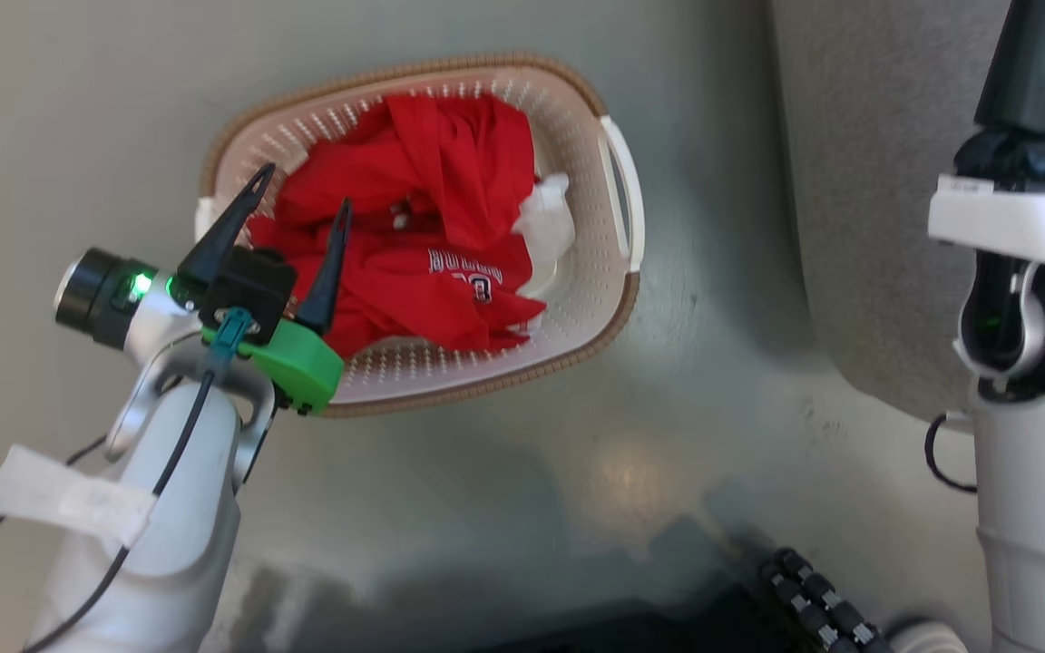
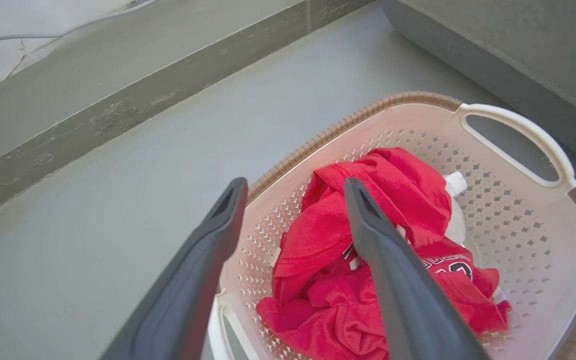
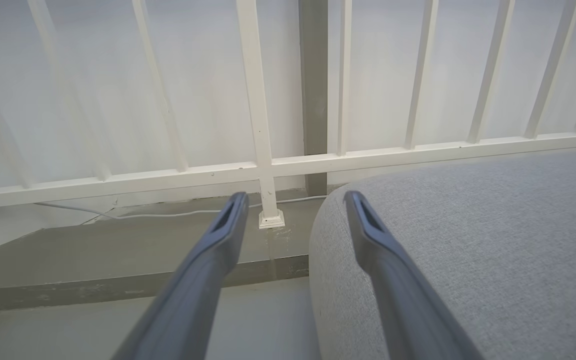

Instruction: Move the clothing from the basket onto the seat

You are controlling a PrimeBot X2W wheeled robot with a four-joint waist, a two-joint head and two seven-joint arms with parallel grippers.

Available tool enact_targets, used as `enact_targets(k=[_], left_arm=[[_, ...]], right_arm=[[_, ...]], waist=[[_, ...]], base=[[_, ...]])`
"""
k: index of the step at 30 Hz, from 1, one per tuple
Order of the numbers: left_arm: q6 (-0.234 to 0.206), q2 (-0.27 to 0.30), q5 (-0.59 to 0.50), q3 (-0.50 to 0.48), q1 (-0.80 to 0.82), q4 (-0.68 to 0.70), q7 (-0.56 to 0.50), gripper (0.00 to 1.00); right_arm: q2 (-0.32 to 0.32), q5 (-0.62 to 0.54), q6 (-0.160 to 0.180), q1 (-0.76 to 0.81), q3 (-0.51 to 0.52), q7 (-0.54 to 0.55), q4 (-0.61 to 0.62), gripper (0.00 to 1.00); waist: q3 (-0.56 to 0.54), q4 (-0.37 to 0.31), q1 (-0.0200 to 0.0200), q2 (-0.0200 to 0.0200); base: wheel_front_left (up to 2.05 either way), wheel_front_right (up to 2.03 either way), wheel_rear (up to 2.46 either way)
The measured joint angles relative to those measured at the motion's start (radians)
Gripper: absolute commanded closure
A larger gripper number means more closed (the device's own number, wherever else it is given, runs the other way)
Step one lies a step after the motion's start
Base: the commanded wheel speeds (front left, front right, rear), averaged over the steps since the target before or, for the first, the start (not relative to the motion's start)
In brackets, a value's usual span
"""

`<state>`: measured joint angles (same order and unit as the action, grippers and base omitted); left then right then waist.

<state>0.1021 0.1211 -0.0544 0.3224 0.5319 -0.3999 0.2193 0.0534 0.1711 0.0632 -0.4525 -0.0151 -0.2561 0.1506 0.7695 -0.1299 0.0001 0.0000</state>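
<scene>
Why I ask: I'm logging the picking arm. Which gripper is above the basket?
The left gripper: open, it hangs over the red clothing in the basket; the right gripper is by the grey seat.

The clothing [image 1: 423,227] lies crumpled in a loose heap inside the basket [image 1: 486,385], just ahead of me. It is soft red fabric folded over itself, with white lettering partly showing on the near fold and a patch of white cloth at the heap's right edge. The basket stands upright. It is cream plastic dotted with holes, with a brown woven-look rim and a white handle [image 1: 622,190] on its right side. The grey fabric seat [image 1: 858,181] sits to my right, apart from the basket.
</scene>
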Motion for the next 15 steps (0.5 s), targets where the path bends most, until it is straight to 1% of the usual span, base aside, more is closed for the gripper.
enact_targets(k=[4,7,15], left_arm=[[0.005,0.003,-0.025,0.015,0.041,-0.05,0.0,0.0],[0.008,0.018,-0.039,0.031,0.066,-0.084,0.0,0.0],[0.018,0.026,-0.079,0.075,0.145,-0.17,-0.014,0.0]], right_arm=[[0.0,0.001,-0.001,-0.036,0.001,0.0,0.0,0.0],[0.0,0.006,-0.003,-0.052,-0.007,0.0,-0.003,0.0],[0.0,0.031,-0.002,-0.076,-0.027,0.0,-0.005,0.0]], waist=[[0.051,-0.004,0.0,0.0],[0.081,-0.01,0.0,0.0],[0.129,-0.047,0.0,0.0]], base=[[0.0,0.0,0.0],[0.0,0.0,0.0],[0.0,0.0,0.0]])
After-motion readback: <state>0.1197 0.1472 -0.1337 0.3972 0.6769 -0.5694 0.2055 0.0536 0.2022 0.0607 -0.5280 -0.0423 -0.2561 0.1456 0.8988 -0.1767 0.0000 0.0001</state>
